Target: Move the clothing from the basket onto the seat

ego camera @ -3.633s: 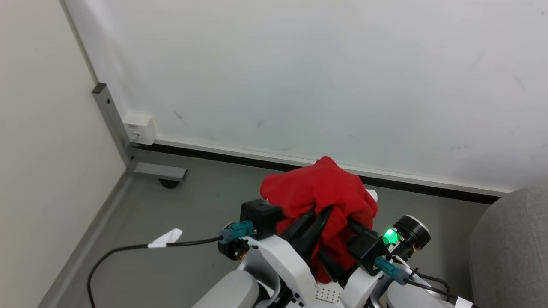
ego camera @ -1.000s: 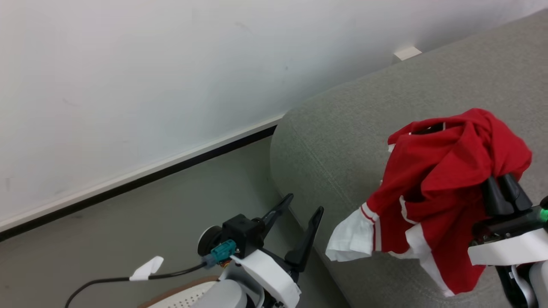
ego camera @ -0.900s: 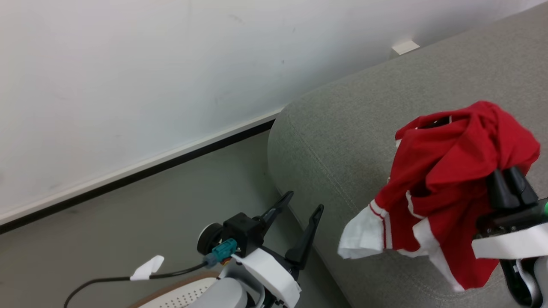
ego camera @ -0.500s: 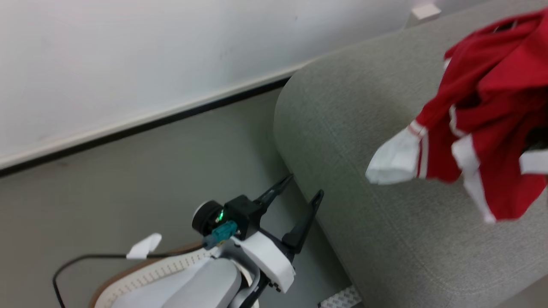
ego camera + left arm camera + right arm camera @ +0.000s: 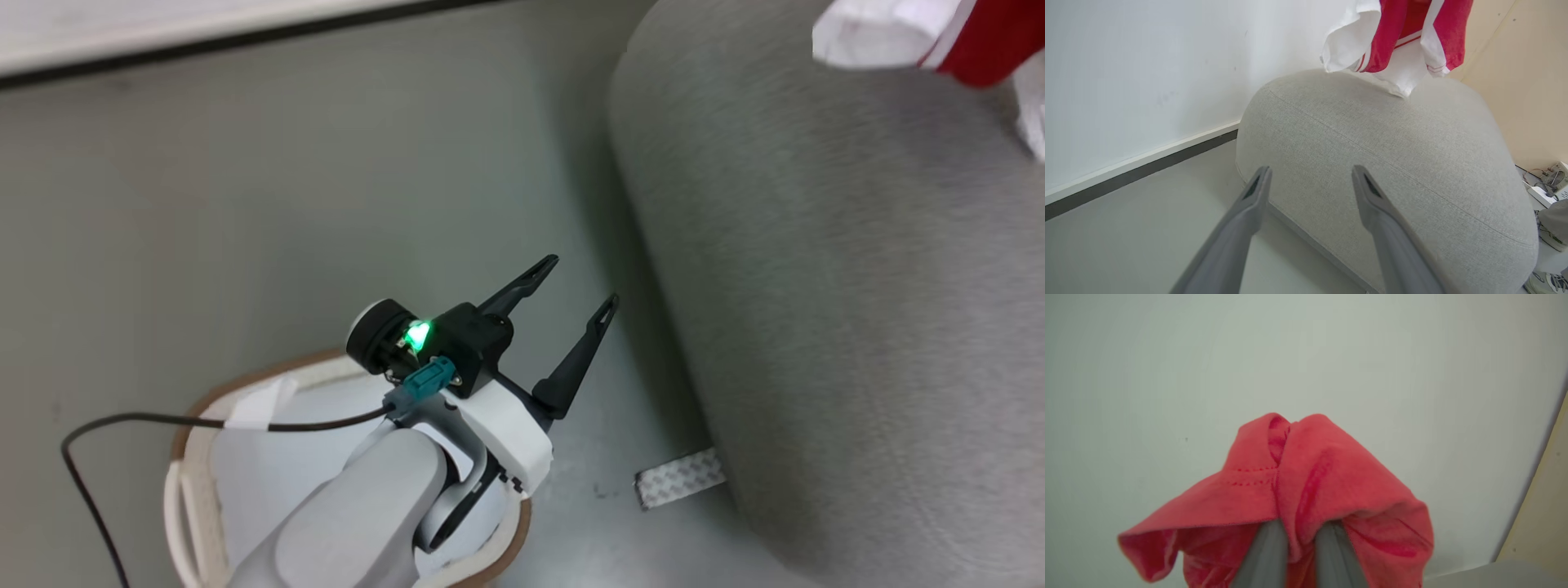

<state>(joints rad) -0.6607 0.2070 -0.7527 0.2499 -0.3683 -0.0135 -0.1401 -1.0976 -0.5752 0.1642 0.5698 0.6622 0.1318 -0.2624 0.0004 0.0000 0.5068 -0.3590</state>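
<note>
My right gripper (image 5: 1301, 535) pinches a fold of the clothing (image 5: 1310, 477), apparently over the seat (image 5: 1392, 163); I should lower until cloth pools before letting go.

Bare floor (image 5: 245, 163) left of seat (image 5: 857, 286), wall (image 5: 1126, 61) behind, basket (image 5: 196, 498) under left claw (image 5: 584, 280)

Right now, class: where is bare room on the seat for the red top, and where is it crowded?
Bare: the seat, its top from wall-side edge to near edge, under the clothing hanging from the shut right pincer. Crowded: the floor strip between seat and basket, where the open left pincer hangs.
</note>
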